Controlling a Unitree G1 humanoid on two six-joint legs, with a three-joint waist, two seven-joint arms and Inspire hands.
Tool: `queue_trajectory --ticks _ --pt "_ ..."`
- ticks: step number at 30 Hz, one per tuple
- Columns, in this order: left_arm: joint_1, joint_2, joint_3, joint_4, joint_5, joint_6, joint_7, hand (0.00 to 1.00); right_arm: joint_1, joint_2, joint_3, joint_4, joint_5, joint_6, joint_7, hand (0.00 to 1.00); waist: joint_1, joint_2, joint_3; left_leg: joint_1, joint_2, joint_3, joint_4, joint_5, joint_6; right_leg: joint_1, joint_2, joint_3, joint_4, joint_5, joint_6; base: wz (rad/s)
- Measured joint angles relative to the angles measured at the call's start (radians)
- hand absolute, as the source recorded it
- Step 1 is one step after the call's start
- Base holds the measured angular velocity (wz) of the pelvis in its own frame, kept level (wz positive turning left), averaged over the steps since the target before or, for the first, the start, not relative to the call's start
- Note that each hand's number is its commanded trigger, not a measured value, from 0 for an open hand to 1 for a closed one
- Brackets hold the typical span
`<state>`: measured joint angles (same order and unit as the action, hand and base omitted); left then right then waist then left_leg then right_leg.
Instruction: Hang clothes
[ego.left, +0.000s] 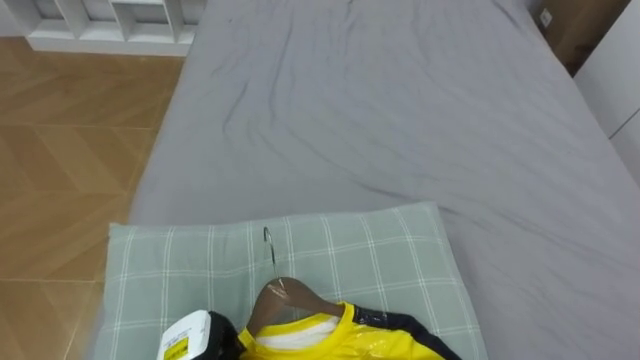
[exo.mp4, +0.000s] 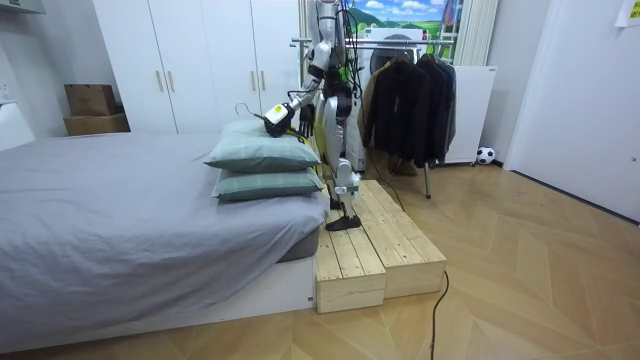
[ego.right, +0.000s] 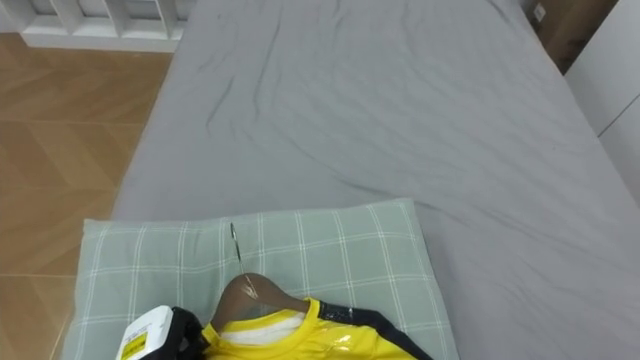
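Two pillows (exo.mp4: 262, 152) are stacked at the near end of the bed (ego.left: 400, 110). The left robot hand (ego.left: 224, 343) is brought in over the top one from the lower left, with the arm bent at the elbow and the wrist held forward. Its fingers are seen beside the shirt's collar, closed to a narrow gap. Just to its right the hanger (ego.left: 285, 299) is seen, its hook pointed down the bed, with the yellow shirt (ego.left: 345, 340) carried on it over the pillow. For the step to be done well, the hanger is best kept level so the shirt is not shed. The hook is then best turned toward the rack (exo.mp4: 425, 178), which is judged to be well apart, behind the robot.
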<state>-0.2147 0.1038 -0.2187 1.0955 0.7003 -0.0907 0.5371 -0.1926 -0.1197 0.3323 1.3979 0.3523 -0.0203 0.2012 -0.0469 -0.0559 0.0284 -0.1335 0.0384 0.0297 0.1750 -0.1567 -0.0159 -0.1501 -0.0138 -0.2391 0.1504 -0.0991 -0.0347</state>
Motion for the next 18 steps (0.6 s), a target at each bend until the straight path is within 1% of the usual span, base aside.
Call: queue_trajectory --ticks 8,11,14,17,18 --pt "-0.003 0.0 0.0 0.005 -0.001 0.0 -0.003 1.0 0.0 0.0 0.0 0.0 0.002 0.0 -0.003 0.0 0.0 0.0 -0.0001 0.002 0.0 0.001 -0.004 0.0 0.0 0.001 0.0 -0.001 0.0 0.0 0.0 0.0" --pt "0.006 0.001 0.0 0.006 -0.003 -0.001 -0.003 1.0 0.0 0.0 -0.001 0.0 0.0 0.0 -0.005 0.0 0.0 0.0 -0.0002 0.003 0.0 0.001 -0.005 0.0 0.0 0.002 0.0 -0.001 0.0 0.0 0.0 0.0" --pt "0.01 0.002 0.0 0.005 -0.042 -0.005 -0.002 1.0 0.001 0.0 -0.001 0.0 0.0 0.0 -0.005 0.0 -0.001 0.0 -0.0005 0.003 0.0 0.002 -0.005 0.0 0.0 0.002 0.0 -0.002 -0.001 -0.001 0.001 0.0" --pt "0.01 0.001 0.0 0.004 -0.08 -0.013 -0.001 1.0 0.002 0.0 0.001 0.0 0.013 -0.001 -0.009 0.0 0.001 0.0 -0.0014 0.007 0.0 0.013 -0.006 0.0 0.0 0.003 0.0 0.002 -0.001 -0.001 0.001 -0.05" --pt "0.011 0.003 0.002 0.002 -0.081 -0.018 -0.001 1.0 0.007 0.0 0.001 0.0 0.015 -0.003 -0.01 0.0 0.001 0.0 -0.0035 0.007 0.001 0.016 -0.005 0.0 0.0 0.003 0.0 0.003 -0.001 -0.001 0.001 0.0"
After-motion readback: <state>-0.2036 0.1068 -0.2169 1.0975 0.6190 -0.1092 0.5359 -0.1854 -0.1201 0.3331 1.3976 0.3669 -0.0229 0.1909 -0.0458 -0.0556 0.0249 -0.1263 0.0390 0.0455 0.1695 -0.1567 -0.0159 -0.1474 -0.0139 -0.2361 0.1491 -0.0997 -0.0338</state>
